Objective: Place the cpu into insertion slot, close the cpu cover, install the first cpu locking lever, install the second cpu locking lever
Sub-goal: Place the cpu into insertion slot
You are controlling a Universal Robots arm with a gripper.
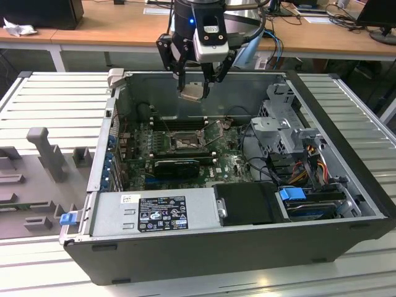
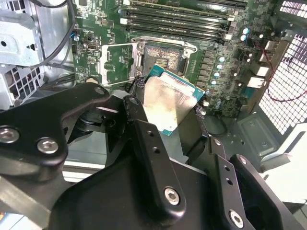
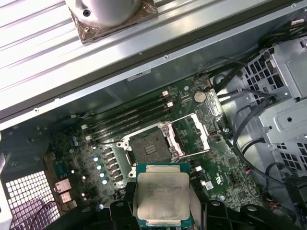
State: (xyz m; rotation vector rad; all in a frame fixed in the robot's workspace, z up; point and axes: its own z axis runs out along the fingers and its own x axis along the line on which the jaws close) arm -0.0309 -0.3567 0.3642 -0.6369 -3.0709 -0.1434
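My end effector (image 1: 192, 86) is clamped on the cpu (image 3: 162, 197), holding it in the air above the open computer case (image 1: 247, 247), not seated. The insertion slot (image 3: 150, 145) lies bare below on the motherboard (image 3: 218, 165). The cpu cover (image 3: 202, 133) is swung open just beside the slot.

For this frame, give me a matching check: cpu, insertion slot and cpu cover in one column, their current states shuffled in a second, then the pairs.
1. cpu
2. insertion slot
3. cpu cover

A. swung open, off the slot
B. clamped in the gripper, above the motherboard
C. empty, pin field uncovered

Pairs: 1-B, 2-C, 3-A
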